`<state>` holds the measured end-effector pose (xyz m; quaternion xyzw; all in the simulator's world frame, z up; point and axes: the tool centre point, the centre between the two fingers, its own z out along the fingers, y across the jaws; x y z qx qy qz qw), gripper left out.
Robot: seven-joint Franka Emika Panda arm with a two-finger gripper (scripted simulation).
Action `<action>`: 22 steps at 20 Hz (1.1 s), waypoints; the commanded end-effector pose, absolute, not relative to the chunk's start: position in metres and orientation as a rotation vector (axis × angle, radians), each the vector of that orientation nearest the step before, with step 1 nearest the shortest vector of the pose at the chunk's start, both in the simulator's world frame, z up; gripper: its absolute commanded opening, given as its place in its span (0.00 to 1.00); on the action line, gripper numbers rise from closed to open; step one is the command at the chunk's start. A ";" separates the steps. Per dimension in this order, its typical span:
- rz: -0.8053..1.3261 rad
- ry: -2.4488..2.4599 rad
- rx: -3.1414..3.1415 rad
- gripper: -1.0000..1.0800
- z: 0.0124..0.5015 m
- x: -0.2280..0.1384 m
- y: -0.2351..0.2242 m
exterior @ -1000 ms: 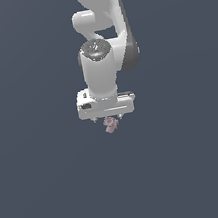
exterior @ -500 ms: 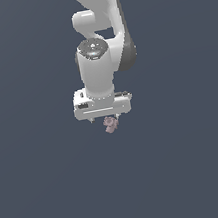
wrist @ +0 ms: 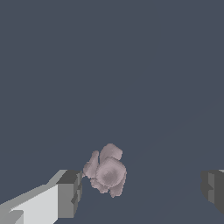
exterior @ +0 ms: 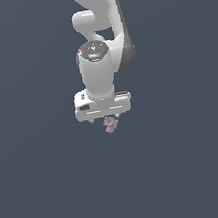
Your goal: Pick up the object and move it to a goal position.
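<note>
Arm (exterior: 100, 41) hangs down from the upper edge of the exterior view, wrist vertical, claw (exterior: 105, 118) pointing straight down at the flat dark blue-grey surface (exterior: 49, 192).

I see nothing but that plain surface on every side of the arm in both views, out to the frame edges. No walls or rims in view.

Claw: in the wrist view the two grey fingertips sit far apart, one pad (wrist: 70, 194) at one side of the frame and the other (wrist: 213, 190) at the opposite edge, so the jaws stand wide. They grip nothing.

The pink lump (wrist: 106, 170) sits between the fingers but well off-centre: right up against the first pad, looks touching or just about, I can't tell which. A wide gap separates it from the other finger.

In the exterior view the lump (exterior: 111, 125) shows just below the claw body, slightly toward the exterior view's right of its middle. I can't tell from either view whether it rests on the surface or is lifted off it.
</note>
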<state>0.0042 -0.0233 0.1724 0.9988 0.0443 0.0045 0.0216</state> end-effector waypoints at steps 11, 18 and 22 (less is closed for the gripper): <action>0.000 0.552 3.057 0.96 0.149 -0.009 -0.020; -0.005 0.844 2.998 0.96 0.133 -0.020 -0.017; -0.007 1.009 2.953 0.96 0.125 -0.026 -0.015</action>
